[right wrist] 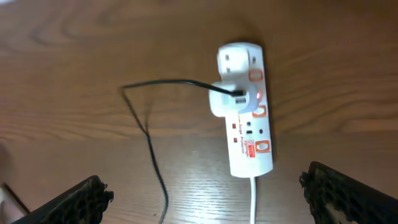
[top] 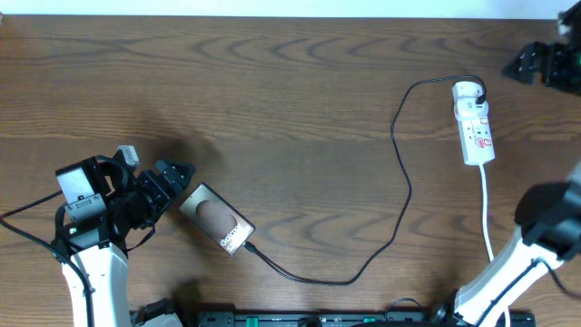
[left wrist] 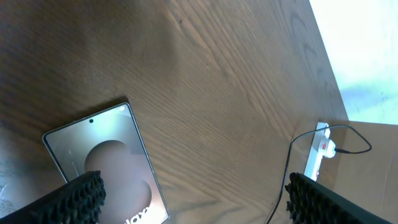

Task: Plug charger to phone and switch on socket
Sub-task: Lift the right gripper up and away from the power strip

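Right wrist view: socket (right wrist: pixel 245 112), long axis pointing away, lies ahead, centred between right fingers (right wrist: pixel 68 202); right arm nearer. Right fingers, left fingers (left wrist: pixel 78 196): spread wide, holding nothing.

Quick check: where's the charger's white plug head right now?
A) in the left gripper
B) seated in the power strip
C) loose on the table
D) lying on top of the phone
B: the right wrist view shows the white plug head seated in the power strip.
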